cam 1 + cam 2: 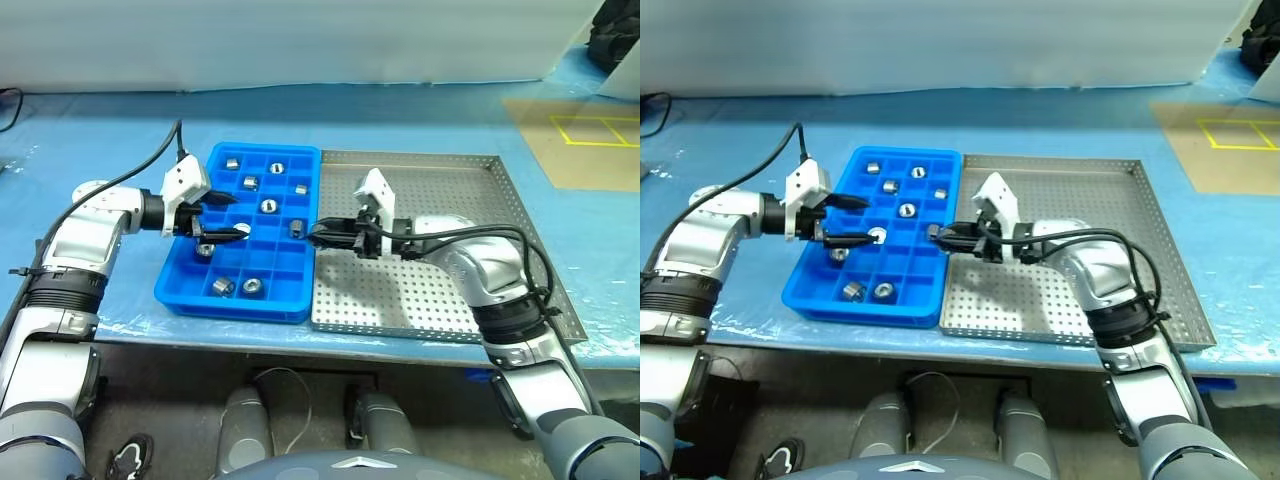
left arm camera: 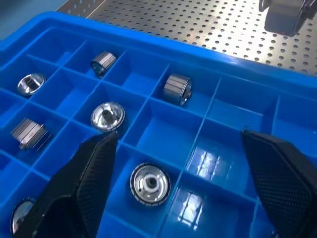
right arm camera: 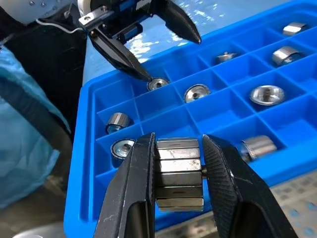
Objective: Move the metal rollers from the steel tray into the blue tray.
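- The right gripper [image 3: 177,173] is clamped on one metal roller [image 3: 179,173], gripped across its ends, and hangs over the blue tray's [image 1: 185,297] edge nearest the steel tray [image 1: 520,210]. Judged: carried high to clear the rim before dropping into a compartment.
- The left gripper [image 1: 222,215] hovers over the blue tray's opposite side, fingers [image 2: 89,173] spread wide, holding nothing.
- The other metal rollers [image 1: 251,286] lie singly in scattered compartments; several compartments near the right gripper are vacant.
- The steel tray's perforated floor shows no rollers in its visible part.
- The two trays sit touching side by side on the blue-covered counter [image 1: 420,130].
- Room: the grippers stand apart over one tray; compartment walls leave narrow margins for release.
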Motion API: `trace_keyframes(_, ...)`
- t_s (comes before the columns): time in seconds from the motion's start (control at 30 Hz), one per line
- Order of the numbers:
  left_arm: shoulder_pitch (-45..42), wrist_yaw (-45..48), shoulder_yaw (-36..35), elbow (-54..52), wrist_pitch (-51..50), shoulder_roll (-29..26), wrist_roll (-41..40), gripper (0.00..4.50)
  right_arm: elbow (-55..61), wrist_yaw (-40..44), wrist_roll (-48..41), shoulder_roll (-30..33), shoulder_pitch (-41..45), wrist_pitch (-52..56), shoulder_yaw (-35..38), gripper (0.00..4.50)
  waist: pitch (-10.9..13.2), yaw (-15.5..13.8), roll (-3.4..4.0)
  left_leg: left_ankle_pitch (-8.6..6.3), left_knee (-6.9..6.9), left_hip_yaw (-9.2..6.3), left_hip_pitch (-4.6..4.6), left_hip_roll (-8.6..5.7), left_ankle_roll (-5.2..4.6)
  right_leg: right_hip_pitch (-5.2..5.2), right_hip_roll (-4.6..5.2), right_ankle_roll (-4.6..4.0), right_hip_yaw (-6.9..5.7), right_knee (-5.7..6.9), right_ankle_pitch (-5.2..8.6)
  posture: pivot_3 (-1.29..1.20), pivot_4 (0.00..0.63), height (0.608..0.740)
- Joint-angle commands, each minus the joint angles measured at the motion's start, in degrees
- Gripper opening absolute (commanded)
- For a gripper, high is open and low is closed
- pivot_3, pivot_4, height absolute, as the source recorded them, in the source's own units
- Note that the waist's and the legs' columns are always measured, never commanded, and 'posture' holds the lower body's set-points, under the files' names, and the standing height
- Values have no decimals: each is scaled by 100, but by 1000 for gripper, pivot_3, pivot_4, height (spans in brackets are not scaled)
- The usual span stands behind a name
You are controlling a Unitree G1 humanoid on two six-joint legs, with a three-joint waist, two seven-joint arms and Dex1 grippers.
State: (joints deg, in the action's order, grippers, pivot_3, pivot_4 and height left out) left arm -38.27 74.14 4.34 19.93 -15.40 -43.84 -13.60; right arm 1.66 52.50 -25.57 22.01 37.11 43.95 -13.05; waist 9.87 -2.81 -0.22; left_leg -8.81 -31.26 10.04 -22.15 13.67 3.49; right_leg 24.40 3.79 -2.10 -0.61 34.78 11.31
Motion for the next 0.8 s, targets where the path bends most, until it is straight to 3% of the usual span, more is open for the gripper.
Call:
trace_keyframes(0.03,216,-85,-223,-526,-175,-117,-152,4222,-113,208,39,-85,192,-202,-121,1032,0,-37,0,-1,0,0,-2,-1,-1,0,4,0,-5,0,2,-101,150,740)
trace_keyframes(0.2,529,-206,-313,-978,-430,-151,-241,4222,-206,409,158,-95,260,-305,-255,1032,1,-97,-1,5,0,-1,2,2,8,0,6,0,-10,9,2,-78,150,740)
trace_keyframes(0.37,660,-318,-343,-1259,-633,-155,-318,4222,-316,567,-177,-197,261,353,-183,1032,1,-114,-1,16,0,-3,13,3,28,-1,6,0,-8,24,1,-62,150,740)
trace_keyframes(0.6,758,-403,-343,-1446,-752,-172,-379,4222,-635,28,-317,-687,355,947,136,1032,1,-119,-1,18,1,-5,11,3,31,2,5,-1,-9,30,1,-64,150,740)
trace_keyframes(0.8,615,-414,-354,-1222,-664,-202,-332,4222,-1422,-725,23,-1297,1072,234,480,1032,1,-106,-1,22,4,-5,7,2,37,22,4,-1,-4,43,1,-72,150,740)
